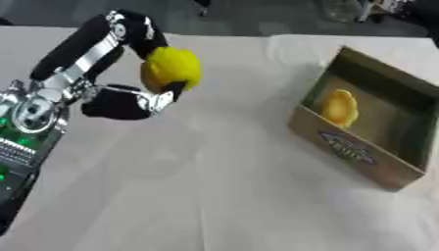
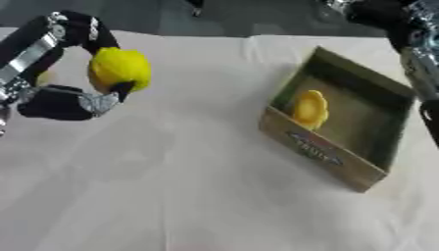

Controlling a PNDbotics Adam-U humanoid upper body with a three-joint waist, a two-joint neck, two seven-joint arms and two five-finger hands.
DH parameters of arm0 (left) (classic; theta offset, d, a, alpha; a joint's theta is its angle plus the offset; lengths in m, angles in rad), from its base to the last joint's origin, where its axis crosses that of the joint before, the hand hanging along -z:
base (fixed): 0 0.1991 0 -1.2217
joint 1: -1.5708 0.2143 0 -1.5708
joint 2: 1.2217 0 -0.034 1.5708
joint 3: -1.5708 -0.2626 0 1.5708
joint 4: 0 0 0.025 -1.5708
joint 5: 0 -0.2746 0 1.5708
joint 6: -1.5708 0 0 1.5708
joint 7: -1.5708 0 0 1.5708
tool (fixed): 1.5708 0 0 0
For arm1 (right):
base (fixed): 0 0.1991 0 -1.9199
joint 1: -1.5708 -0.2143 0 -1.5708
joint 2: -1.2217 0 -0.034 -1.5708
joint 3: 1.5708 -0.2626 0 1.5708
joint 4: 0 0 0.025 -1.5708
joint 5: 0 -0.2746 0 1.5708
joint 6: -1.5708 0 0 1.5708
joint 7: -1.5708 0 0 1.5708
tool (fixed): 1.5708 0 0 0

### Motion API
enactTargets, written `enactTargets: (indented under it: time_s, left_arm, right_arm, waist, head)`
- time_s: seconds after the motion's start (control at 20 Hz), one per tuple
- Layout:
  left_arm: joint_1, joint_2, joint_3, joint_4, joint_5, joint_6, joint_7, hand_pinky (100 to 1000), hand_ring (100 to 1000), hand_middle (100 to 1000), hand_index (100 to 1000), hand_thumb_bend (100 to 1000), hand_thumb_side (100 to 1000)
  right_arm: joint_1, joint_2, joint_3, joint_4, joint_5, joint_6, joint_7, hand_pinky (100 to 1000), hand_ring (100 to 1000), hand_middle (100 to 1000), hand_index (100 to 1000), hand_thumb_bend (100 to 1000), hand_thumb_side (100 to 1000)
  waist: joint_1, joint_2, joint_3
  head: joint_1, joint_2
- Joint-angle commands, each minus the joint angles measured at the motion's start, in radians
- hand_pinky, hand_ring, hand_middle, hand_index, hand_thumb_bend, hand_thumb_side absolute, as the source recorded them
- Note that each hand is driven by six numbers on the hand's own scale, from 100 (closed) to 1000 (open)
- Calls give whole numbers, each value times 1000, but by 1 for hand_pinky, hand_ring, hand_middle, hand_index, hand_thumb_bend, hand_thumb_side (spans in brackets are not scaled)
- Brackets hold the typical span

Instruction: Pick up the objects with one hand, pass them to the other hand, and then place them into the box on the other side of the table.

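My left hand (image 1: 127,102) is raised over the left part of the table, its black fingers (image 1: 137,30) curled from the side round a round yellow object (image 1: 171,67). On the right stands an open brown cardboard box (image 1: 347,146) with a printed front wall. Inside it a second yellow object (image 1: 339,108) leans against the near wall. My right arm (image 2: 416,46) comes down at the upper right edge, behind and beside the box. Its hand shows only as a dark shape (image 2: 373,12), so I cannot make out how it is set.
A white cloth (image 1: 223,186) covers the table. The dark floor (image 1: 257,14) runs along the table's far edge. My left forearm, with green lights (image 1: 17,142), fills the left edge.
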Motion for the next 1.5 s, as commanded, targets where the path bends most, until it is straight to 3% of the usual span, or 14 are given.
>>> enactTargets:
  time_s: [0.05,0.55,1.2,1.5]
  left_arm:
    - [-10,0,1,-4,4,-13,6,633,556,563,539,246,175]
    - [-4,-3,-2,-14,-15,-41,12,635,558,563,538,254,161]
    - [2,-7,-3,-16,-32,-50,22,636,558,562,536,264,152]
    - [-1,-5,-5,-15,-37,-50,19,637,558,562,536,269,150]
  right_arm:
    - [-57,-42,35,-32,101,-11,112,885,862,798,858,529,302]
    - [-230,20,164,-5,281,-41,337,910,887,822,860,546,342]
    - [-343,117,258,54,355,-37,477,943,932,849,863,558,347]
    - [-369,152,274,43,368,-24,483,969,925,845,859,558,340]
  waist:
    - [-4,-23,-1]
    - [-7,-34,-1]
    - [-8,-42,-2]
    - [-8,-43,-1]
  head:
    - [-11,2]
    - [-24,11]
    - [-26,16]
    - [-25,17]
